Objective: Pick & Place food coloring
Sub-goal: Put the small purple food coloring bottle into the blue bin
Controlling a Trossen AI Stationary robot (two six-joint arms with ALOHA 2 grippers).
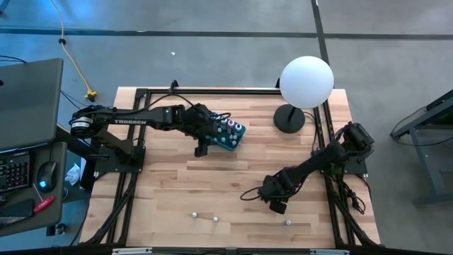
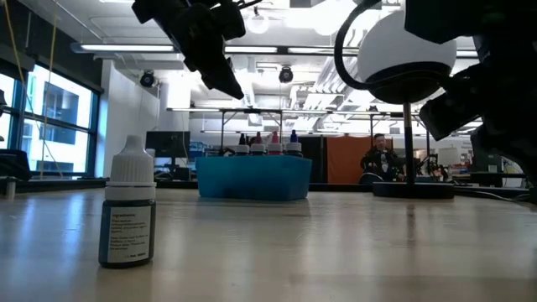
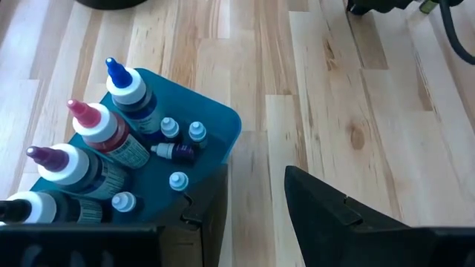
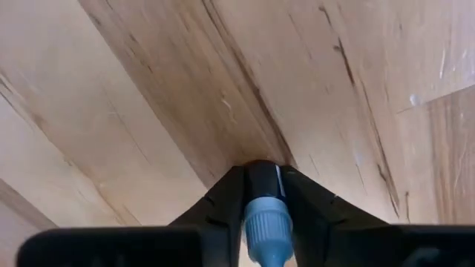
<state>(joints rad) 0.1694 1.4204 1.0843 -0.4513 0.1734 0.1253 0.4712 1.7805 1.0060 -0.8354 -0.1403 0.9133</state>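
wood: your table (image 1: 233, 184) is showing pale, streaky planks.
right gripper (image 4: 261, 194): it's pinching a tiny dark bottle (image 4: 264, 211) with a ribbed pale-blue cap, low over the planks.
left gripper (image 3: 256, 211): it's hanging parted, empty, beside the teal box (image 3: 211, 122) of bottles.
front edge: three small bottles (image 1: 214, 219) are standing loose.

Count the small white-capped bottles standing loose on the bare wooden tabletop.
3: two white-capped bottles side by side near the front edge, a third further right. Others may be hidden.

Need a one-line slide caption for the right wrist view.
Right gripper closed on a small white-capped food coloring bottle, held above the bare wooden table.
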